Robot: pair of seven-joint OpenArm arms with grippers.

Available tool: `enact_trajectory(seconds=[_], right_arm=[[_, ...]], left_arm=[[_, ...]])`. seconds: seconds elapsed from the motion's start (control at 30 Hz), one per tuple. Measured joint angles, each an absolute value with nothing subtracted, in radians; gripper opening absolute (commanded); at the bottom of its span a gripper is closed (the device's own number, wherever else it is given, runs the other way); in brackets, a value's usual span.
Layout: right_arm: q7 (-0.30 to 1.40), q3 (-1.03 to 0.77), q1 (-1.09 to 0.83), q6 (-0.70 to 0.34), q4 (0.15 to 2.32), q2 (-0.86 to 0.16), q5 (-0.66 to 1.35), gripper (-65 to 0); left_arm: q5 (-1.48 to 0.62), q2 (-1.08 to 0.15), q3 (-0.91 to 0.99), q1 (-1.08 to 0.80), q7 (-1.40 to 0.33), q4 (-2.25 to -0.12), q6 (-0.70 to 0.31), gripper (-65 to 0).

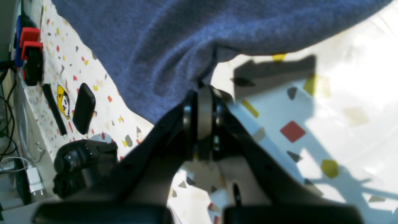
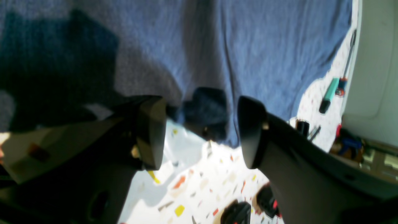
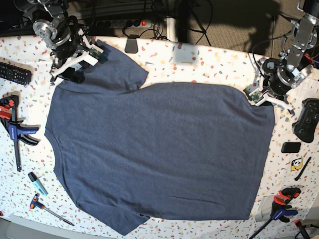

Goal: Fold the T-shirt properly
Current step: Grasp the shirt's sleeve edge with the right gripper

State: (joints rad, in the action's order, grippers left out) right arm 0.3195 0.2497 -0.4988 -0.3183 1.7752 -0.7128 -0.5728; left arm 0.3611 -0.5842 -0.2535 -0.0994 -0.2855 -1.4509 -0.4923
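Your T-shirt point(image 3: 159, 149) lies spread flat, plain side up, across the middle of the speckled table point(image 3: 209, 64). Clutter rings it: a remote point(image 3: 15, 73) and a blue clamp point(image 3: 15, 130) near your right arm's side, with a teal marker point(image 3: 37, 182) and a small screwdriver point(image 3: 47, 208) below them. On the other side sit a game controller point(image 3: 308, 118), a small black case point(image 3: 290, 147), a yellow sticker point(image 3: 296, 164) and a red-handled clamp point(image 3: 281, 203). None of these lies on the cloth.

Right gripper point(image 2: 199, 130): the jaws stand wide apart over the shirt's edge near the sleeve, holding nothing.

Left gripper point(image 1: 203, 93): its jaws are pressed together on a pinch of the shirt's hem at the corner.

Only the left wrist view shows that pinch; the base view shows the whole shirt and all the clutter.
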Motion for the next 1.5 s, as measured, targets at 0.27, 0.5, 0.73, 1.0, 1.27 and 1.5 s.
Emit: enact_trajectory(seconds=[0.27, 0.5, 0.73, 1.0, 1.27, 1.5], right_arm=[[0.319, 0.250, -0.498, -0.353, 1.775, -0.713, -0.544, -28.9], [0.347, 0.249, -0.543, -0.353, 1.824, -0.721, -0.514, -34.5], [0.481, 0.247, -0.630, -0.304, 1.951, -0.719, -0.488, -34.5], [0.529, 0.239, -0.632, -0.292, 1.964, -0.796, -0.488, -34.5], [0.454, 0.229, -0.619, -0.295, 1.937, -0.797, -0.485, -34.5], [0.402, 0.229, -0.544, -0.337, 1.843, -0.798, -0.456, -34.5]], left_arm=[[0.361, -0.584, -0.253, -0.099, -0.289, -1.451, -0.481, -65.0], [0.361, -0.584, -0.253, -0.099, -0.288, -1.451, -0.481, -65.0], [0.361, -0.584, -0.253, -0.099, -0.288, -1.451, -0.481, -65.0], [0.361, -0.584, -0.253, -0.100, -0.288, -1.451, -0.481, -65.0], [0.313, -0.584, -0.253, -0.099, -0.292, -1.451, -0.478, -65.0], [0.313, -0.584, -0.253, -0.100, -0.292, -1.450, -0.478, -65.0]])
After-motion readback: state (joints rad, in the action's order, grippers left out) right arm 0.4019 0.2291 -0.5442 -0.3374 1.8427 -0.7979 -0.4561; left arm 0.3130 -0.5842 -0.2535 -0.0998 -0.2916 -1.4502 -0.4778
